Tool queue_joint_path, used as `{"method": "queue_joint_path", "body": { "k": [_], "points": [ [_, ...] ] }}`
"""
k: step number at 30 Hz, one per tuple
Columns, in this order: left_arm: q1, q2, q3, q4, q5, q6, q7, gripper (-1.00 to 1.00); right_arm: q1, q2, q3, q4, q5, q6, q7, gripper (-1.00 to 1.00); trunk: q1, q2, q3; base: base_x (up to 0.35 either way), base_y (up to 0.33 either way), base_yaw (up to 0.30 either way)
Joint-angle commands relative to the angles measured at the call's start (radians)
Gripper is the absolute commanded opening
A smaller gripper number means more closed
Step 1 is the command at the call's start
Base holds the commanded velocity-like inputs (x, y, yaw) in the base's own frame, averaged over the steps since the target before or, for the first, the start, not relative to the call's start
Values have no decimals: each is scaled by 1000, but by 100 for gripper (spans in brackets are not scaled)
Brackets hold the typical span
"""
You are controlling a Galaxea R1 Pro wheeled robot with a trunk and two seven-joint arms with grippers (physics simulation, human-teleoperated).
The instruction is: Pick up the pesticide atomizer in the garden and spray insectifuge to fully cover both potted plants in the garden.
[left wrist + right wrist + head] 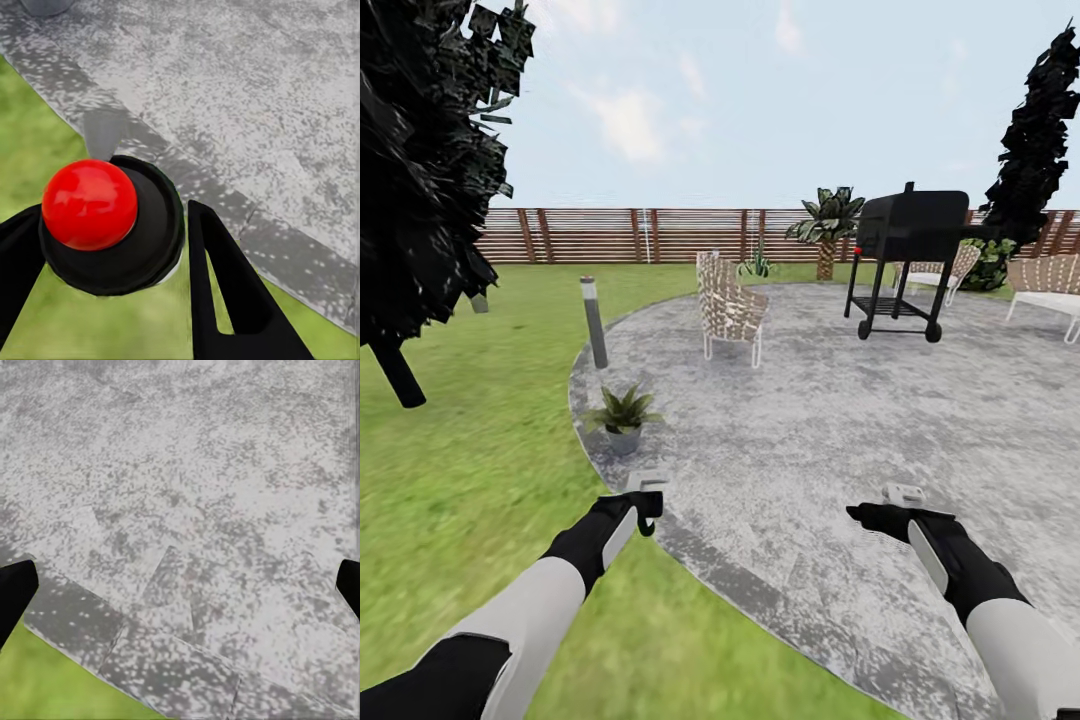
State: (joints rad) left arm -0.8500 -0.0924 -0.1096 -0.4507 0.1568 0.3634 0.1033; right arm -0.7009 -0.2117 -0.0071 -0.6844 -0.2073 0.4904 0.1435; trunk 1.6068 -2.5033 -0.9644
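The pesticide atomizer (pixel 105 225) sits between my left gripper's fingers, and the left wrist view looks down on its red top and round dark body. My left gripper (pixel 647 503) is shut on it, low over the patio's edge. A potted plant (pixel 622 412) with pointed green leaves in a small grey pot stands just ahead of that gripper, on the patio rim. A second small rosette (pixel 758 264) shows far back near the fence. My right gripper (pixel 863 514) hangs open over bare stone, its fingertips (pixel 13 592) wide apart.
The round grey patio (pixel 840 400) lies ahead, with lawn (pixel 470 450) to its left. A grey bollard lamp (pixel 594 322), a woven chair (pixel 730 305), a black grill (pixel 908 255), a palm (pixel 827 225) and white chairs (pixel 1050 280) stand farther back. A dark tree (pixel 420 170) looms at left.
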Motion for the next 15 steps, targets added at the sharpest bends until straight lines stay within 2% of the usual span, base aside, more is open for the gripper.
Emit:
{"method": "queue_joint_path", "body": {
  "k": [1, 15],
  "points": [
    [0, 1, -8, -2, 10, 5, 9, -100, 0, 0, -4, -2, -2, 5, 2, 100, 0, 0, -1, 318, -154, 0],
    [2, 0, -7, 0, 12, 21, 9, -100, 0, 2, -9, -41, 3, 16, -2, 100, 0, 0, -1, 299, -180, 0]
  ]
}}
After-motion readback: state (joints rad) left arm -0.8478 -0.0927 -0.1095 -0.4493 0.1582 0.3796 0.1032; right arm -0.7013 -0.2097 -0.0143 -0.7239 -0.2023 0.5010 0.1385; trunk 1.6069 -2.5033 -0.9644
